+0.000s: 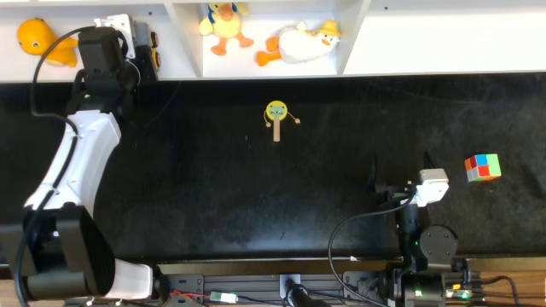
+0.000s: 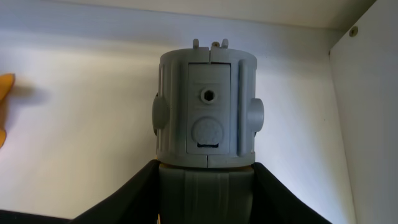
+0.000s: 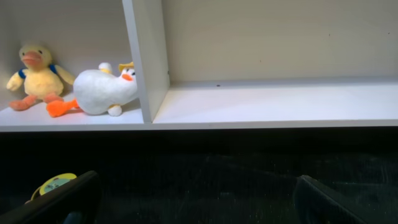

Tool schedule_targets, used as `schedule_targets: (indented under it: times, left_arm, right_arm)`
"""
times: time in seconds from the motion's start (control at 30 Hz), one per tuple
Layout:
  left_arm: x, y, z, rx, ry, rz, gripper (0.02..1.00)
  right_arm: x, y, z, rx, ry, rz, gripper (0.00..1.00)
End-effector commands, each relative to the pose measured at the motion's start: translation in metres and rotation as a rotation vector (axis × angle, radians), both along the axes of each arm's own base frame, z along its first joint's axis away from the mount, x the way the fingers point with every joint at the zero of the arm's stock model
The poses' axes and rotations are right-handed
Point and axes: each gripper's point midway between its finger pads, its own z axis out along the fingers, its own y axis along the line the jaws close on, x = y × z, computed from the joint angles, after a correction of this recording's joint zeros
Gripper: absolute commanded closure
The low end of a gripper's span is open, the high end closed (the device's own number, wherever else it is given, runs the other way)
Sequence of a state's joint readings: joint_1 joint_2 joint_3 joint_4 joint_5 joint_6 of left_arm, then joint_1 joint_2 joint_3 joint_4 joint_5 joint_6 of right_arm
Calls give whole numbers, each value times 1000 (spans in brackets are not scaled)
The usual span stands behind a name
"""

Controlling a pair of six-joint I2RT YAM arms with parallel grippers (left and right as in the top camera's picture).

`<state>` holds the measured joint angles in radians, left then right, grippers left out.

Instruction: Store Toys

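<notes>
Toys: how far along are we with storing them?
Done: yellow duck, white duck and orange toy sit in the shelf. In hand: left gripper holds the grey toy inside the left compartment. Left: rattle and colour cube lie on the table; right gripper open, empty.

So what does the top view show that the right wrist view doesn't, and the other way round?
From above: the cube, the orange toy, and the grey toy held by the left pincer at the shelf. From the right wrist: the shelf's back wall. Shared: the yellow duck, the white duck, the rattle and the open right pincer.
</notes>
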<state>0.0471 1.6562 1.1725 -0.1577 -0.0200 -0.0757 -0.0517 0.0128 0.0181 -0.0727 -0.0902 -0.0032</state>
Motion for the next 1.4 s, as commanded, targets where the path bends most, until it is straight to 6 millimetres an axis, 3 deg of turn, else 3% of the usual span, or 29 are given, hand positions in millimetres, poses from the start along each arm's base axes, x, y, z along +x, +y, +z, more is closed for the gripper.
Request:
schedule_targets:
  times: [0.03, 0.23, 0.43, 0.63, 0.83, 0.97, 1.17, 1.3, 1.4]
  left_arm:
    - [3, 1, -10, 6, 25, 7, 439]
    - [3, 1, -10, 6, 24, 7, 20]
    - [-4, 2, 5, 11, 10, 13, 20]
    - [-33, 11, 20, 63, 10, 53, 20]
    - [-83, 9, 12, 67, -9, 51, 20]
    - [-130, 6, -7, 65, -20, 48, 20]
    - [-172, 4, -22, 63, -83, 46, 20]
    - [-197, -6, -18, 38, -186, 4, 20]
    - [-210, -17, 5, 16, -374, -45, 20]
  right_arm:
    - [0, 0, -4, 4, 1, 3, 7]
    - [0, 0, -4, 4, 1, 3, 7]
    - [0, 0, -4, 4, 1, 3, 5]
    - [0, 0, -4, 4, 1, 3, 5]
    - [0, 0, -4, 4, 1, 3, 5]
    - [0, 0, -4, 4, 1, 3, 5]
    - [0, 0, -4, 4, 1, 3, 7]
    - [0, 0, -4, 4, 1, 3, 7]
    - [0, 0, -4, 4, 1, 3, 5]
